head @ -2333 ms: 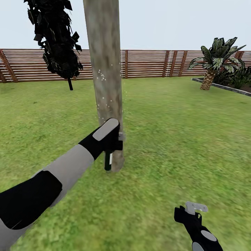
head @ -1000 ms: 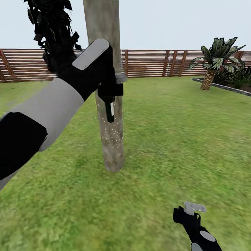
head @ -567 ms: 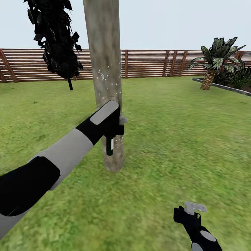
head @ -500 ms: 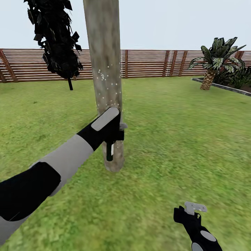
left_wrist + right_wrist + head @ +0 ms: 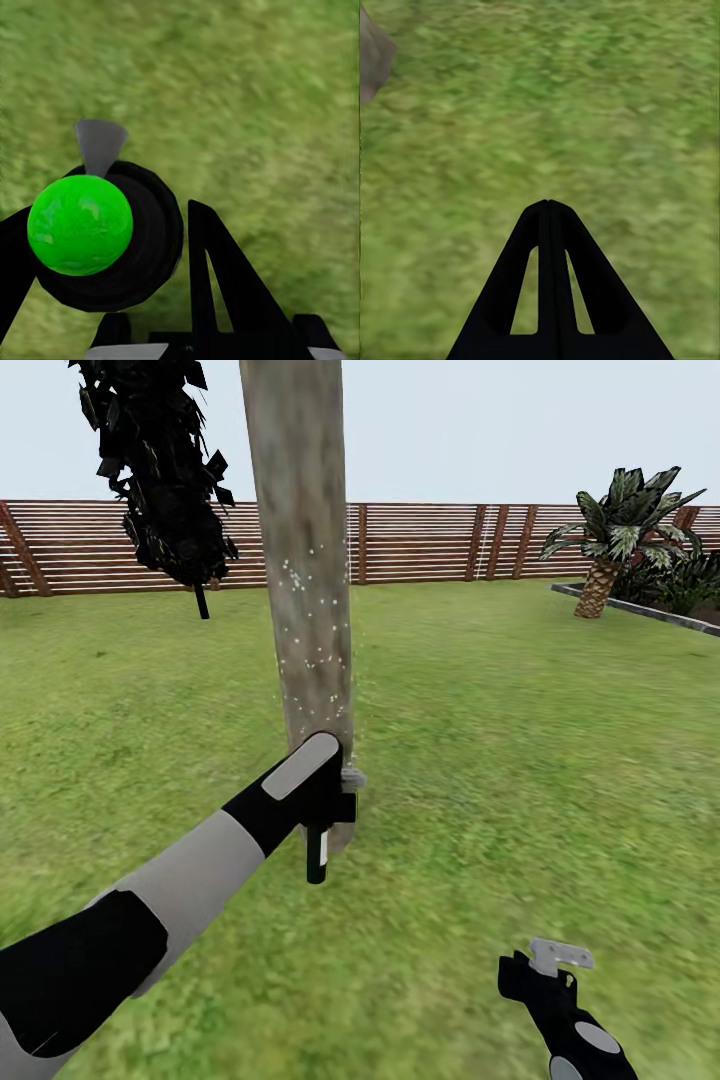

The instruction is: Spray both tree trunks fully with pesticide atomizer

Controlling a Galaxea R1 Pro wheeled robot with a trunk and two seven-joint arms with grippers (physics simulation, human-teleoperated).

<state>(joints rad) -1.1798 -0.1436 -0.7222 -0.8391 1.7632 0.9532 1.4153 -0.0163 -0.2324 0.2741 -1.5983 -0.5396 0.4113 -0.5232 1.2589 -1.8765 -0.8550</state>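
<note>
Green grass lawn [image 5: 520, 760] before a slatted wooden fence [image 5: 430, 540]. Left hand [image 5: 325, 805], arm outstretched, grips the slim dark pesticide atomizer [image 5: 317, 855] hanging upright against the white-specked grey-brown tree trunk [image 5: 305, 580]. Right hand [image 5: 560, 956] low, fingers together.

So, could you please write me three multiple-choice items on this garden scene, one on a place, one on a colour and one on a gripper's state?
1. Where is the pesticide atomizer?
A. lying on the grass
B. in the left gripper, low beside the tree trunk
C. in the right gripper

2. What colour are the specks on the trunk?
A. white
B. red
C. blue

3. How is the right gripper?
A. open
B. shut on a bottle
C. shut, empty

Key: 1 B, the left gripper holds the pesticide atomizer by the tree trunk. 2 A, the specks are white. 3 C, the right gripper has its fingers together over grass.
</note>
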